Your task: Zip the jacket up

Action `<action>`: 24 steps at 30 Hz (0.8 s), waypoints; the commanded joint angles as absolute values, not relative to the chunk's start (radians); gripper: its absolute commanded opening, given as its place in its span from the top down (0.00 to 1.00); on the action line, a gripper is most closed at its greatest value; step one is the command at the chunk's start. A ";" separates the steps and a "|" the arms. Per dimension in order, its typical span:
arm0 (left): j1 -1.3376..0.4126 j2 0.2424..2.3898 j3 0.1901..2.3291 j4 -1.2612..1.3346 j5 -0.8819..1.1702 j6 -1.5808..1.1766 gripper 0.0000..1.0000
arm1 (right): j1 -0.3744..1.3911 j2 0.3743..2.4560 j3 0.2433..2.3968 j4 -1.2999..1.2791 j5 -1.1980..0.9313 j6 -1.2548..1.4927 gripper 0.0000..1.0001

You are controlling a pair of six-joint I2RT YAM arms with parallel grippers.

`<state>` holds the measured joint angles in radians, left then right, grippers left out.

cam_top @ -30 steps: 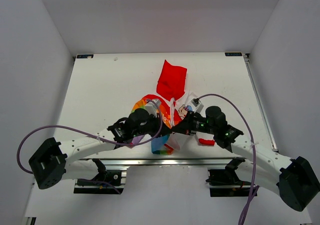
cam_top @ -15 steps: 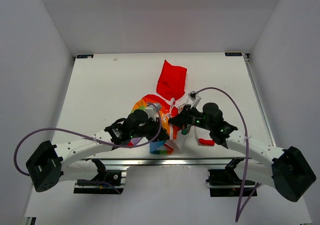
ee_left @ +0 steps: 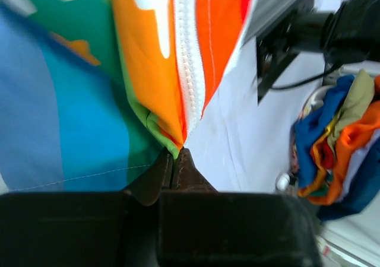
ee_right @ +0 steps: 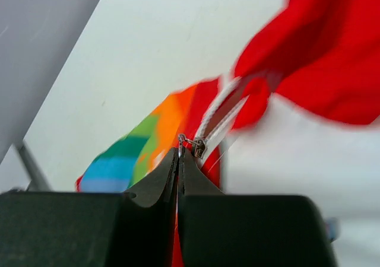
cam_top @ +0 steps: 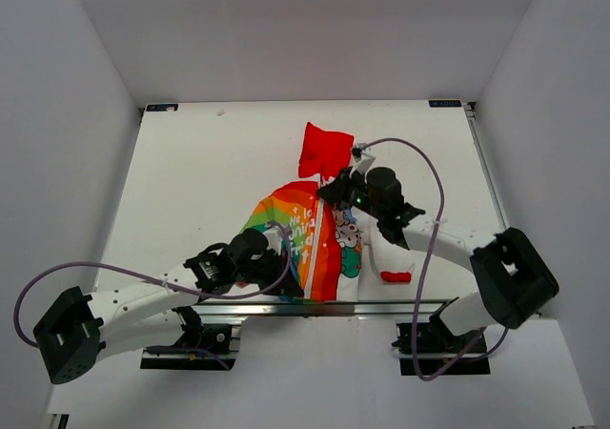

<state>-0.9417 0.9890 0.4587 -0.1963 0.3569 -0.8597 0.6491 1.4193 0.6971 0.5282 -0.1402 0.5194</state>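
Pinching the zipper pull [ee_right: 191,143] in the right gripper [ee_right: 179,154]. Clamping the hem [ee_left: 177,137] of the limp, light jacket [cam_top: 291,227] in the left gripper [ee_left: 176,155].

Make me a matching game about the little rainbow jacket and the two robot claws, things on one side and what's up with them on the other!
1. red fabric hood
2. left gripper
3. right gripper
4. small red cuff

A. shut on the metal zipper pull
B. at the far end of the jacket
C. shut on the rainbow-striped bottom hem
D. near the front edge of the white table

Pairs: 1-B, 2-C, 3-A, 4-D
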 commanded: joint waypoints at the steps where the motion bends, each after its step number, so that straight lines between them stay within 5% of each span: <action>1: -0.963 0.931 0.410 -0.310 0.472 -0.936 1.00 | 0.586 1.495 0.826 0.692 -0.025 0.469 1.00; 12: -0.966 0.945 0.370 -0.302 0.477 -0.969 1.00 | 0.425 1.870 1.225 0.646 -0.035 0.440 1.00; 21: -0.966 1.050 0.472 -0.370 0.371 -0.899 1.00 | 0.425 1.844 1.223 0.549 -0.306 0.411 1.00; 22: -0.966 1.066 0.518 -0.389 0.350 -0.888 0.98 | 0.425 1.829 1.206 0.520 -0.337 0.414 0.89; 24: -0.966 1.106 0.570 -0.452 0.304 -0.849 0.52 | 0.425 1.781 1.187 0.461 -0.414 0.437 0.75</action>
